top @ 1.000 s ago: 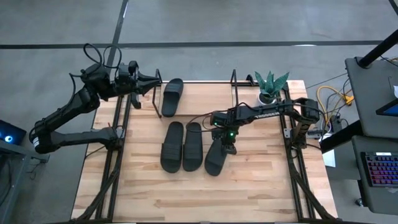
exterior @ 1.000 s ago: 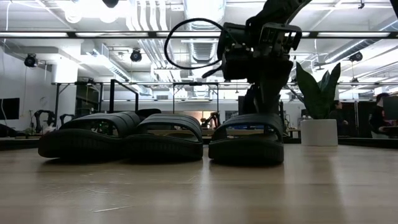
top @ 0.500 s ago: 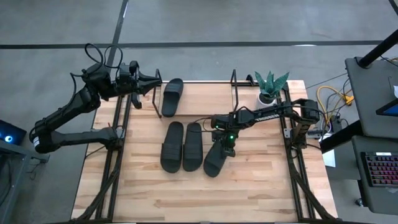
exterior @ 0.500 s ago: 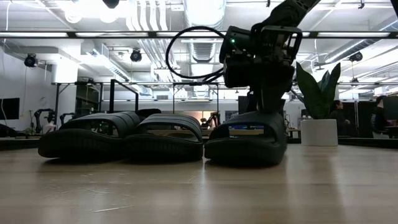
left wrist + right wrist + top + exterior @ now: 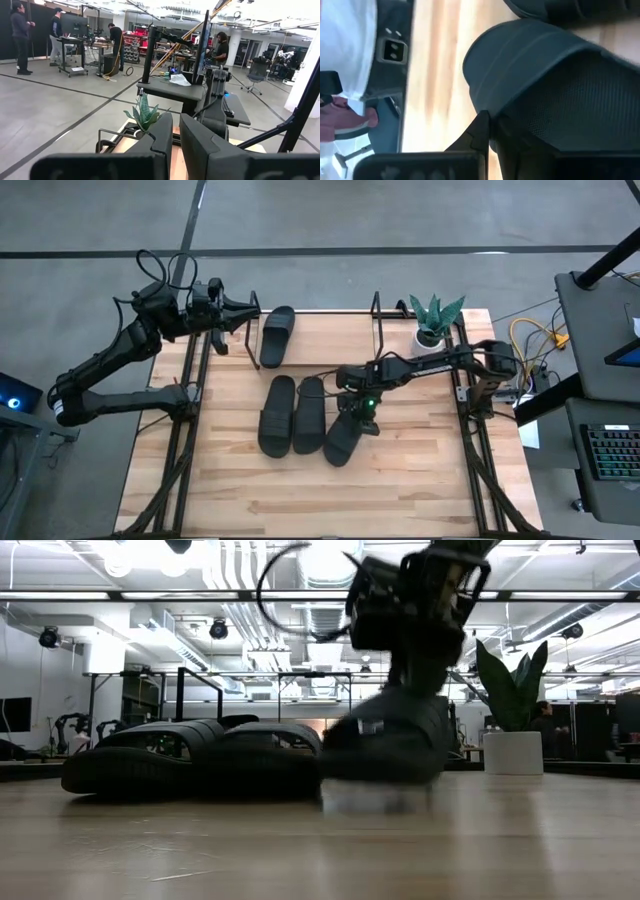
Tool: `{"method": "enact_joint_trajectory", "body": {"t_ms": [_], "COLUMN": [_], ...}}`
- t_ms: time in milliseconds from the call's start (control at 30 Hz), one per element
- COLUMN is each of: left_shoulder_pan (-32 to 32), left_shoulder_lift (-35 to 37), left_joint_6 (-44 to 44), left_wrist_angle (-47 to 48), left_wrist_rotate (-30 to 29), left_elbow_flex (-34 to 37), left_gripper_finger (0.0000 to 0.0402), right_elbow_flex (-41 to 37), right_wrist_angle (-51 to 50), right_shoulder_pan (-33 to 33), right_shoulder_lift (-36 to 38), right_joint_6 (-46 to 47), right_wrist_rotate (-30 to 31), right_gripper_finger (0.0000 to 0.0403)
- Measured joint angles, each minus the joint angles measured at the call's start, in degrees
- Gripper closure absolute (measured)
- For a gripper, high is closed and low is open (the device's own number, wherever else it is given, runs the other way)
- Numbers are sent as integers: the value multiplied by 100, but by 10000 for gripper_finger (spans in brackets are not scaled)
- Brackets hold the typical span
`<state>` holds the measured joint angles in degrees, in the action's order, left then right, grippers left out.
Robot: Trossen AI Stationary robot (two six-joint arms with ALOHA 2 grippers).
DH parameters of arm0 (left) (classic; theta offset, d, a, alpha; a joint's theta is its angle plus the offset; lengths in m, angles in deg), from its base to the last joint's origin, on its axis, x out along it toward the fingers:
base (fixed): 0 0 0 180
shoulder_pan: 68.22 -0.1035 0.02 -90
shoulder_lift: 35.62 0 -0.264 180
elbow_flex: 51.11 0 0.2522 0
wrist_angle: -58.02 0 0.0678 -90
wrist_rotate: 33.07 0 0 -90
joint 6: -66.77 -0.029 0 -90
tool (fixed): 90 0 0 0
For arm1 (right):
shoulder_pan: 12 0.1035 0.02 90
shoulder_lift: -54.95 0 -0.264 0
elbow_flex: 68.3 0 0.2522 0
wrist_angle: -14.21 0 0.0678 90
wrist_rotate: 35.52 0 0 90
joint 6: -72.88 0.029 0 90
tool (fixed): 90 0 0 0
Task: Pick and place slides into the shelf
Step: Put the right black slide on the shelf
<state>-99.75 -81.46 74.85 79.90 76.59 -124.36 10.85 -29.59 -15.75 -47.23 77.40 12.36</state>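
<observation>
Near the middle of the high view, the right pincer [image 5: 362,408] is clamped on the strap of one slide [image 5: 342,436], fingers pressed close on it; the right wrist view shows one dark finger [image 5: 480,131] tucked under the strap edge. That held slide [image 5: 385,735] sits lifted and tilted off the worktop [image 5: 420,470] in the low view, blurred, its toe end angled toward the lower left of the high frame. Four slides counted: the held one, two lying side by side [image 5: 277,414] [image 5: 309,413] on the worktop just left of it, touching each other, and one [image 5: 277,335] on the shelf [image 5: 330,330] at the upper middle of the high frame, near the shelf's left wire end. The held slide is close beside the nearer of the pair; touching or not, cannot tell. One potted plant [image 5: 434,317] stands at the upper right of the worktop. Left pincer [image 5: 248,307] waits at the upper left, off the shelf's left end, fingers pressed together with only a thin gap in the left wrist view [image 5: 176,145], holding nothing. Two arms, one shelf.
</observation>
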Motion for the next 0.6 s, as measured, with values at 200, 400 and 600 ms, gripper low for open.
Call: {"method": "enact_joint_trajectory", "body": {"t_ms": [200,400,600], "left_shoulder_pan": [0,1,1], "left_shoulder_lift": [0,0,0], "left_joint_6": [0,3,50], "left_wrist_angle": [-7,-10,-15], "left_wrist_rotate": [0,0,2], "left_elbow_flex": [0,0,2], "left_gripper_finger": [381,381,381], "right_elbow_flex": [332,809,1263], "right_wrist_angle": [-3,54,87], "right_shoulder_pan": [2,28,165], "right_shoulder_lift": [551,1383,2167], "right_joint_6": [568,609,333], "right_wrist_rotate": [2,587,2772], "right_gripper_finger": [393,394,394]}}
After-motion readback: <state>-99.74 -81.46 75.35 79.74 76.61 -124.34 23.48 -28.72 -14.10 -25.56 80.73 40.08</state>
